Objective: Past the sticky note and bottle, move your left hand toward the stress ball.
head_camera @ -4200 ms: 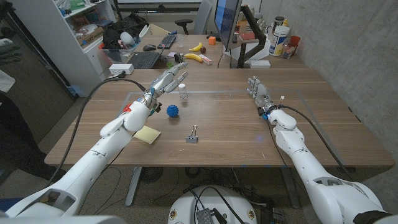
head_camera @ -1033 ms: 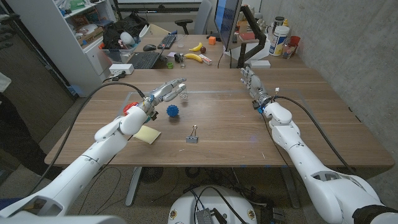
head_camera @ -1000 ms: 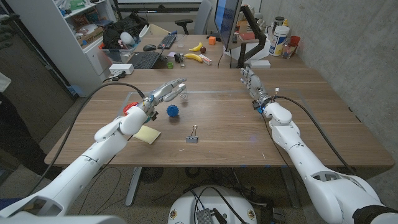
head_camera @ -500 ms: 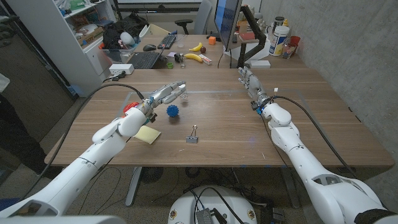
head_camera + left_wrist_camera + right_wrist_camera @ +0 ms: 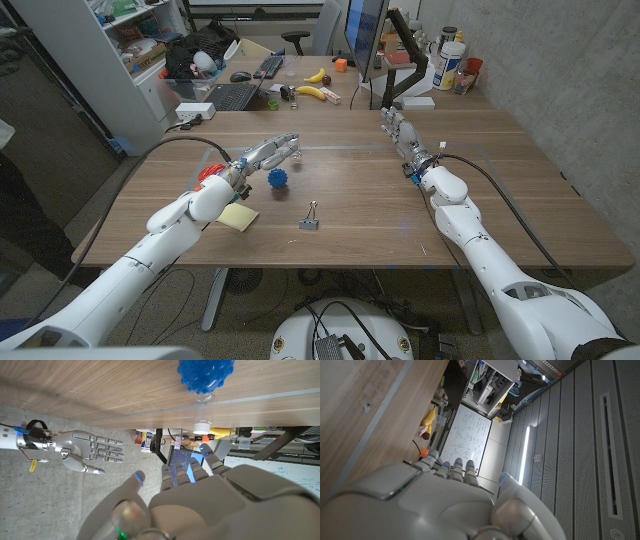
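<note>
Left hand [image 5: 268,152], fingers spread and empty, has dropped lower over the past seconds, hovering with fingertips at one o'clock of the blue stress ball [image 5: 277,178], past the sticky note [image 5: 236,216]. Wrist view: ball [image 5: 205,374] just ahead, bottle [image 5: 202,415] beyond; the reach looks nearly done.

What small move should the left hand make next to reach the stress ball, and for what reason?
Probably a short move down and slightly toward the robot's right. The left hand is open, past the sticky note, its fingertips beside the small bottle. The blue stress ball lies just right of the palm, untouched. In the left wrist view the ball sits ahead of the fingers.
</note>
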Motion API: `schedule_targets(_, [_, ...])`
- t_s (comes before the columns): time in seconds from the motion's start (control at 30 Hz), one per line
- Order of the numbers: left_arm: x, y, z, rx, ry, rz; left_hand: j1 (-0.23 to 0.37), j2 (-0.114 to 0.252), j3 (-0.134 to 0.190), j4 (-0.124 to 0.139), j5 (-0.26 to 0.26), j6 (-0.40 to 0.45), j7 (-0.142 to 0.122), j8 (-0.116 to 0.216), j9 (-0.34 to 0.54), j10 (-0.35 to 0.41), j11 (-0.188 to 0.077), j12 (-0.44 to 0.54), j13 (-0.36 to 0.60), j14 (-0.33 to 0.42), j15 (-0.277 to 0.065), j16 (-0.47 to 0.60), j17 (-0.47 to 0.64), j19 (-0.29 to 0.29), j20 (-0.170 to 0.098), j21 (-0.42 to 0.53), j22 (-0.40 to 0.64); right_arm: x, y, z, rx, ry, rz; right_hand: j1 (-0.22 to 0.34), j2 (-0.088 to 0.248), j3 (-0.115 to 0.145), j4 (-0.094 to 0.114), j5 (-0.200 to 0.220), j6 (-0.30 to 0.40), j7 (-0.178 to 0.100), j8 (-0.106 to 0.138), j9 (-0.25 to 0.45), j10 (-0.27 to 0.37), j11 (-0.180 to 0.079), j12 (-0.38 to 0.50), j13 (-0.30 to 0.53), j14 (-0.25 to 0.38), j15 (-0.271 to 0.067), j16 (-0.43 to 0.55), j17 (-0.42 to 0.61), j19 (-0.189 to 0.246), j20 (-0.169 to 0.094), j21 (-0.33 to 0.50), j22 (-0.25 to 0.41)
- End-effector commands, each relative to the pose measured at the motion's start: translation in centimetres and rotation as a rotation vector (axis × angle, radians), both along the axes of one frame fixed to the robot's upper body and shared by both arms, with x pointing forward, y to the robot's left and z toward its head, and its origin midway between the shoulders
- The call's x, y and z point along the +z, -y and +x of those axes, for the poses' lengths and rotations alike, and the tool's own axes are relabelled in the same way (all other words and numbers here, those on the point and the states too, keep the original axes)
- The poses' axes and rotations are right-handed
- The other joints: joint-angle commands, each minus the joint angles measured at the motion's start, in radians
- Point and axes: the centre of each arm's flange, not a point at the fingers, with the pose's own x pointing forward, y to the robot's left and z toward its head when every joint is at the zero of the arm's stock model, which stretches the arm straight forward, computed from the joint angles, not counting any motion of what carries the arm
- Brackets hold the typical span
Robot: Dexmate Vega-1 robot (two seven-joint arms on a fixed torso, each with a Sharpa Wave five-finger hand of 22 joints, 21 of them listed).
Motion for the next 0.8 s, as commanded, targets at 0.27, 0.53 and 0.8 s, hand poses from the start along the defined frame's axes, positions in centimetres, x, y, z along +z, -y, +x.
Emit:
schedule_targets(0.27, [-0.53, -0.41, -0.19, 0.027, -0.022, 0.015, 0.010, 0.026, 0.010, 0.001, -0.001, 0.008, -0.001, 0.000, 0.003, 0.002, -0.002, 0.000, 0.002, -0.005, 0.001, 0.001, 0.002, -0.004, 0.001, -0.005, 0.005, -0.29, -0.32, 0.35, 0.008, -0.005, -0.004, 0.005, 0.091, 0.004, -0.002, 0.001, 0.002, -0.005, 0.008, 0.003, 0.006, -0.005, -0.001, 0.004, 0.001, 0.002, 0.004, 0.002, -0.002, 0.006, -0.003, 0.005])
schedule_targets(0.53, [-0.76, -0.47, -0.10, 0.034, -0.040, 0.025, 0.012, 0.025, 0.011, 0.000, -0.001, 0.007, -0.002, -0.001, 0.003, 0.009, 0.004, 0.002, 0.002, -0.004, 0.002, 0.002, 0.002, -0.002, 0.001, -0.006, 0.005, -0.48, -0.24, 0.30, 0.007, -0.006, -0.001, 0.005, 0.090, 0.004, -0.002, 0.000, 0.002, -0.005, 0.007, 0.003, 0.006, -0.004, -0.001, 0.004, 0.001, 0.002, 0.004, 0.003, -0.002, 0.007, -0.004, 0.005])
schedule_targets(0.8, [-0.97, -0.51, 0.00, 0.042, -0.061, 0.035, 0.013, 0.024, 0.011, 0.000, -0.001, 0.008, -0.001, -0.001, 0.003, 0.011, 0.003, 0.002, 0.002, -0.004, 0.003, 0.002, 0.002, -0.002, 0.000, -0.007, 0.005, -0.53, -0.17, 0.23, 0.003, -0.005, -0.003, 0.005, 0.090, 0.004, -0.001, 0.000, 0.001, -0.005, 0.007, 0.003, 0.006, -0.004, -0.001, 0.004, 0.002, 0.003, 0.004, 0.003, -0.002, 0.007, -0.004, 0.005])
